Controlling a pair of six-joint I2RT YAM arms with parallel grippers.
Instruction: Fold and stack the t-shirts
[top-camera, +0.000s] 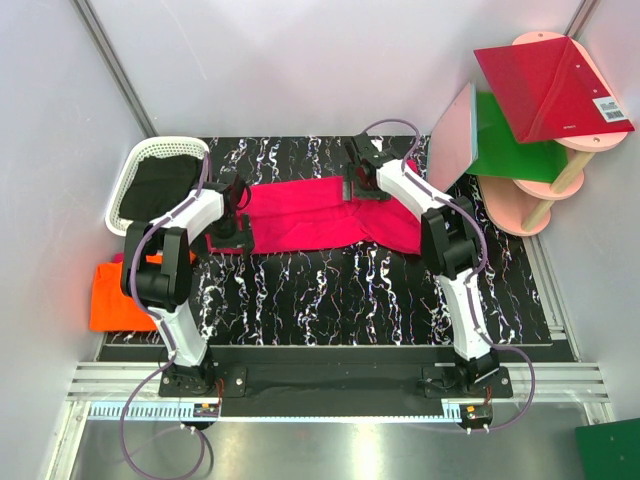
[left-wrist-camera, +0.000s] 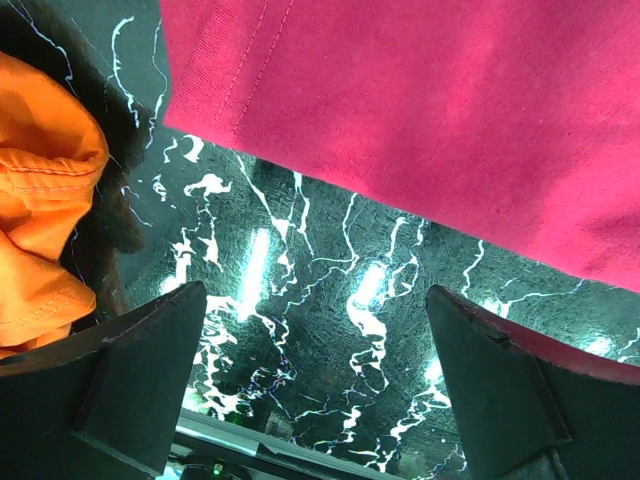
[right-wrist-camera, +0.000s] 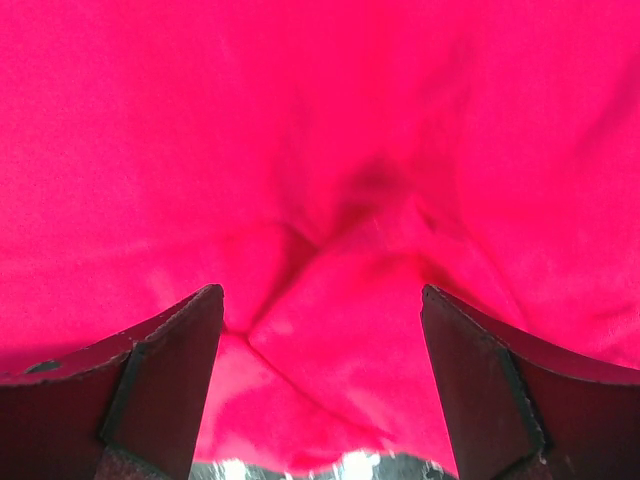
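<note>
The hot pink t-shirt (top-camera: 320, 215) lies spread across the table (top-camera: 350, 290), and the orange t-shirt (top-camera: 115, 295) lies folded at its left edge. The left gripper (left-wrist-camera: 320, 330) hangs released beside the pink hem. The right gripper (right-wrist-camera: 320, 330), also released, sits over rumpled pink cloth, perhaps touching it.

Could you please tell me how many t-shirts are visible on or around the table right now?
2. The pink t-shirt lies spread across the table; the orange t-shirt lies folded at its left edge. The dark cloth in the white basket may be another.
</note>
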